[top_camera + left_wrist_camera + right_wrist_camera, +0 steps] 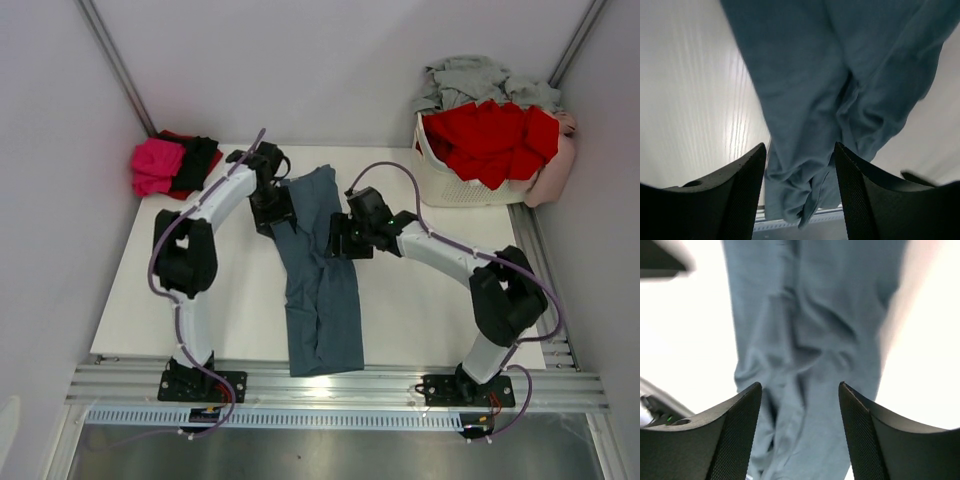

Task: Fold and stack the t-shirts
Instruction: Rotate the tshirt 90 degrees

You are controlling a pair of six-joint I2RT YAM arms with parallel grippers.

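Blue-grey t-shirt (320, 275) folded into a long narrow strip, flat on the middle of the desk (420, 310), long axis running almost straight from far to near, near end at the desk's front edge, far end between the two pincers. Left pincer (800, 147) open, fingers (742, 190) spread over the cloth, gripping nothing; seen from above, set at the strip's far left edge. Right pincer (800, 385) likewise open and empty-handed, at the strip's right edge. Both arms bent at outward elbows, forearms reaching inward toward each other. Farther out, magenta-pink shirt (157, 165) and black shirt (200, 158) folded at the far left corner; white basket (450, 185) at far right heaped with red shirts (495, 135) and grey shirt (470, 78).
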